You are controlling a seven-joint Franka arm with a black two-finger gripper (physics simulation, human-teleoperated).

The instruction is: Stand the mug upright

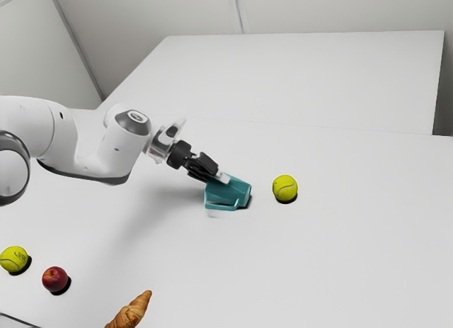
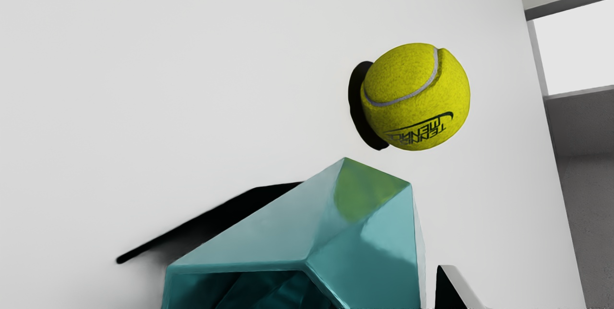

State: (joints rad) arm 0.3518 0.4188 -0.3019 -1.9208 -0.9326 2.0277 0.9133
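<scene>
Hand (image 1: 221,179) at the mug (image 1: 228,193), grip undeterminable; mug tipped just ahead of it, mouth handward, base toward the ball (image 1: 285,188) beyond, so we judge righting wants a secure hold and slow, base-down rotation, avoiding ball contact.

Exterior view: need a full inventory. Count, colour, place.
mug: 1, teal, on its side at the gripper
tennis balls: 2, yellow; one near the mug, one at the view's far left
fruit: 1, dark red, near the left ball
croissant: 1, golden brown, bottom edge
dark-edged item: 1, unidentifiable, lower-left corner
table: 1, white, under everything
arm: 1, white and grey, from the left
gripper: 1, black, at the mug
</scene>
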